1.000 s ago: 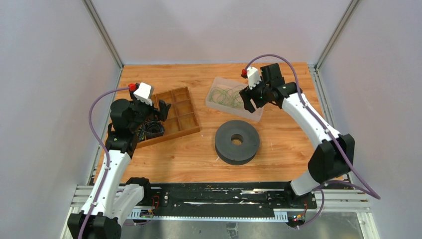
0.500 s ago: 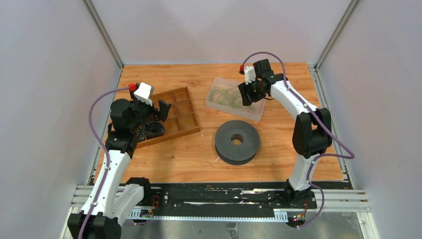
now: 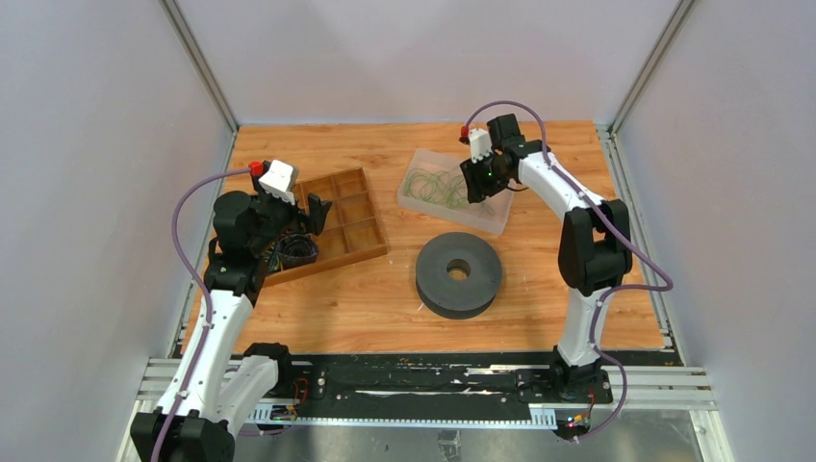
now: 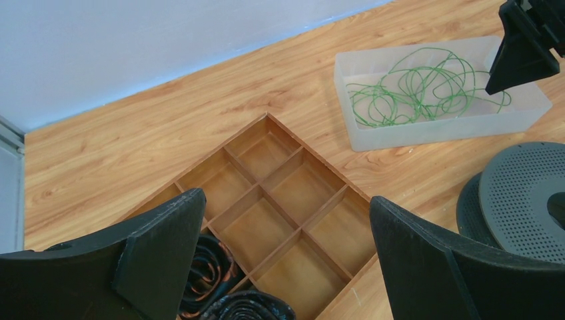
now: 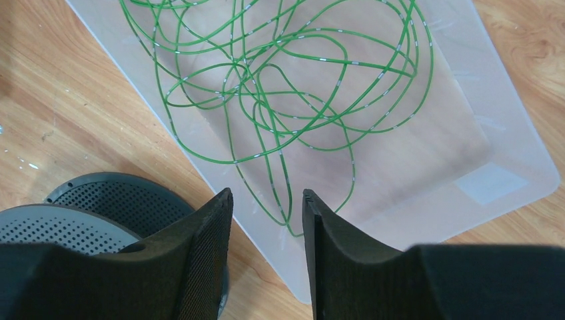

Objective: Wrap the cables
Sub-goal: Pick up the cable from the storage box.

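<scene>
The cables are thin green wires lying in loose tangled loops inside a clear plastic tray. In the right wrist view the cables fill the tray, and one loop's end lies just below my fingertips. My right gripper hangs over the tray's near edge; my right gripper shows a narrow gap between its jaws and holds nothing. My left gripper stands wide open over the wooden box, and my left gripper is empty. The cables also show far right in that view.
A wooden compartment box sits at the left, with black cord bundles in its near cells. A grey perforated disc with a centre hole lies in front of the tray. Grey walls enclose the table.
My right arm has moved down over the tray, and its jaws have narrowed. The left arm has not moved.
</scene>
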You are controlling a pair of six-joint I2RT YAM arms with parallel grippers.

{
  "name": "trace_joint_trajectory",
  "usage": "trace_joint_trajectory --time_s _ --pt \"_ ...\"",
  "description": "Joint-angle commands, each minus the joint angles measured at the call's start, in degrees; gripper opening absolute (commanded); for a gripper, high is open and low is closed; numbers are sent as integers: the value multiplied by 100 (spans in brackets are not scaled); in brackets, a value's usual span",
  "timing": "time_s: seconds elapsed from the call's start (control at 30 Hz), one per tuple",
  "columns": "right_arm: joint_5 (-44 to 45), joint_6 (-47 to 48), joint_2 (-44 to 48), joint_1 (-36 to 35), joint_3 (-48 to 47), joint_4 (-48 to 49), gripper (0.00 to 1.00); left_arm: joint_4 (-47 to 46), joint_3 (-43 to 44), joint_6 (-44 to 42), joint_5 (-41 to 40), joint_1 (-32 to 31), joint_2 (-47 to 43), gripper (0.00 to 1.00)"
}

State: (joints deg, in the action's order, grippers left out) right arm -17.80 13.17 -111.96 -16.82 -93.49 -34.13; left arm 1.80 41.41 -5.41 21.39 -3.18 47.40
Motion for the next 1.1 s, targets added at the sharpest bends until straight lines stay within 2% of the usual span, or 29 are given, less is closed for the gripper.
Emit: trace_joint_trajectory --time_s 0.0,0.17,0.43,0.77,0.93,1.07 --pt "-60 162 -132 116 -193 -71 42 -134 -32 1 38 21 -28 98" --pt "-101 228 -359 121 -321 -73 33 -133 -35 0 52 26 -19 98" --pt "-28 303 -211 150 -509 -302 1 -143 -38 4 50 21 0 98" --pt "140 128 1703 171 -1173 -729 1 -342 -90 285 -108 20 -34 98" --pt "390 -119 2316 170 -2126 -871 1 -363 -86 303 -82 19 -85 98" --pt "453 -304 2404 170 -3060 -966 1 -423 -69 279 -55 19 -67 98"
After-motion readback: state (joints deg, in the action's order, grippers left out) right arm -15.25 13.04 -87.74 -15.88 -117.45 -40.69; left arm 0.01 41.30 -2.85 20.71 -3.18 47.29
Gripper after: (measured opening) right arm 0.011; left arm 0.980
